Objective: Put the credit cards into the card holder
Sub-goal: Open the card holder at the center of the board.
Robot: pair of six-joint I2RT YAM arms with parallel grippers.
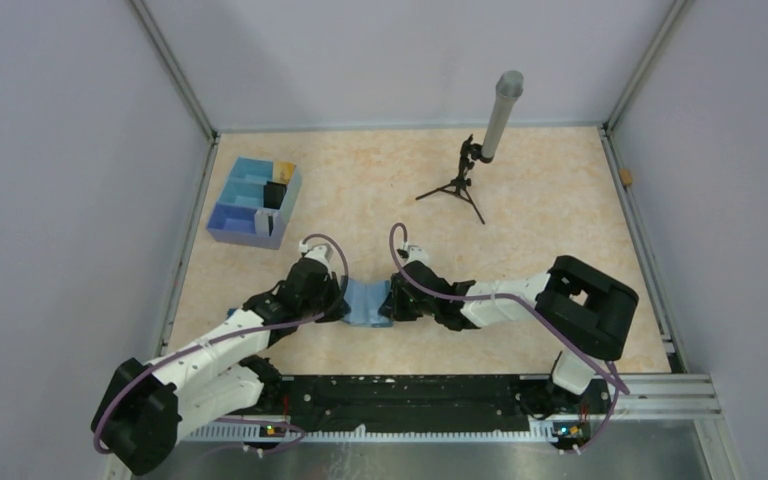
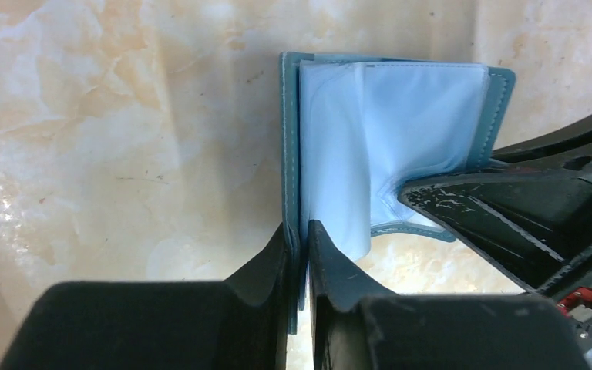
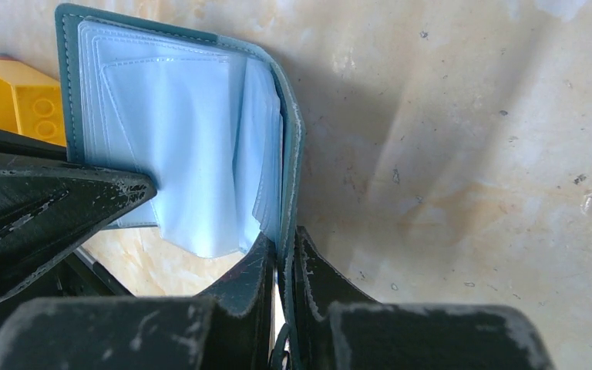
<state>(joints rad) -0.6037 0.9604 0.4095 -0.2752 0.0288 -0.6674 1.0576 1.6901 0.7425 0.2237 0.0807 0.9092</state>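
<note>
Card holder (image 1: 365, 302) spread open: left gripper (image 2: 301, 231) clamps 1 cover, right gripper (image 3: 284, 235) the other.

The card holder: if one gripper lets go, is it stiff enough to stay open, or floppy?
Probably floppy: the pale sleeves inside the card holder bend and fan out loosely. It may fold shut, since the left gripper and right gripper each pinch one side to spread it. The thin covers suggest it is light.

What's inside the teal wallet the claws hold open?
Pale blue plastic sleeves fill the card holder. No card shows, but the left claw and right claw cover their corners.
</note>
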